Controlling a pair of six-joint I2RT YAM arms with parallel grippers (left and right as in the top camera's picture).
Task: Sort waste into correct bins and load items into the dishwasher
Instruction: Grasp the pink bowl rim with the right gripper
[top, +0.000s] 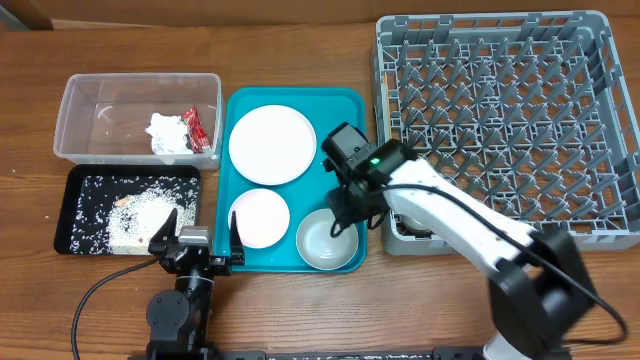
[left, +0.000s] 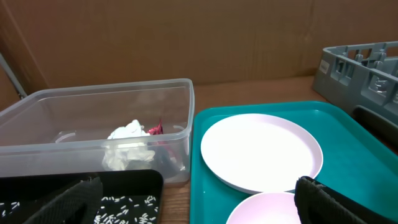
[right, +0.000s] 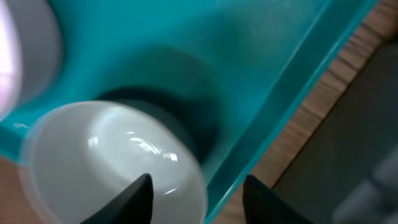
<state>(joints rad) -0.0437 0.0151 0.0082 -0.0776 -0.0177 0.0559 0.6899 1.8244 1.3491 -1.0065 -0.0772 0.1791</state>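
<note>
Since the bowl (top: 328, 240) belongs in the dish rack (top: 505, 120), the right gripper (right: 198, 185) jaws straddle its rim half open, maybe not pinching yet; the left gripper (top: 200, 232) jaws gape wide, empty.

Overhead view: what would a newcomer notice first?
The grey dish rack fills the right side. At centre, a teal tray carries a large white plate, a smaller plate and a bowl, with the right gripper straddling the bowl's rim. Left, a clear tub holds a tissue and red wrapper; rice litters the adjacent black tray.
</note>
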